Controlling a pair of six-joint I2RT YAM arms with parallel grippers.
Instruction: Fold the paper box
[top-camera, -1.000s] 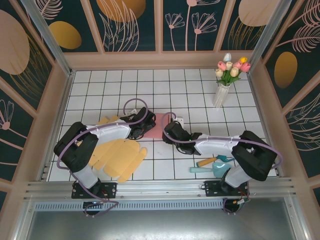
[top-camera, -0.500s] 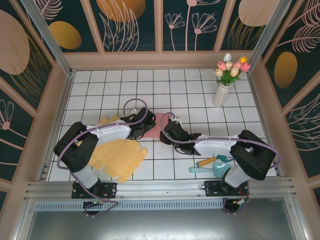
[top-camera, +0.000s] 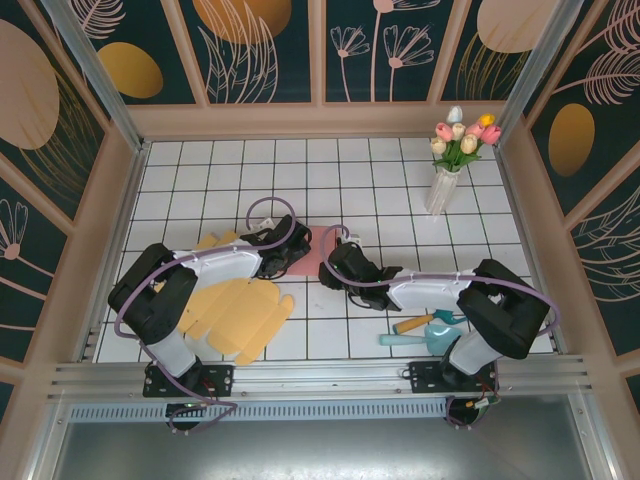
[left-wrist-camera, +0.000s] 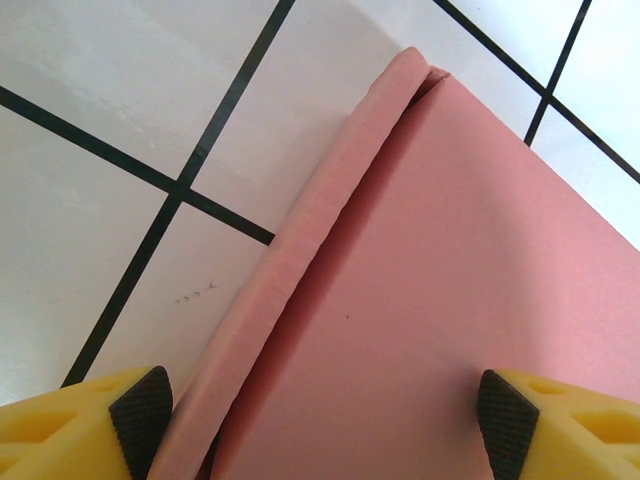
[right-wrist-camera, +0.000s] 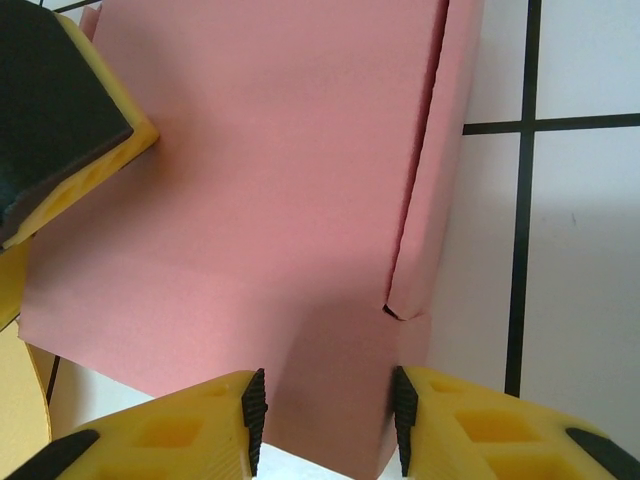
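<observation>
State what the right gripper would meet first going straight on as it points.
Most likely the pink paper box: its near edge lies beneath the right gripper, whose jaws stand apart, with the flat panel ahead. Depth is unclear.

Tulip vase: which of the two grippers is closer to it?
Right. The right gripper is at the pink box's edge, down and left of the tulip vase; the left gripper is across the box, farther away.

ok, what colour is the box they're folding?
The box is plain pink, no print. It shows best in the right wrist view.
</observation>
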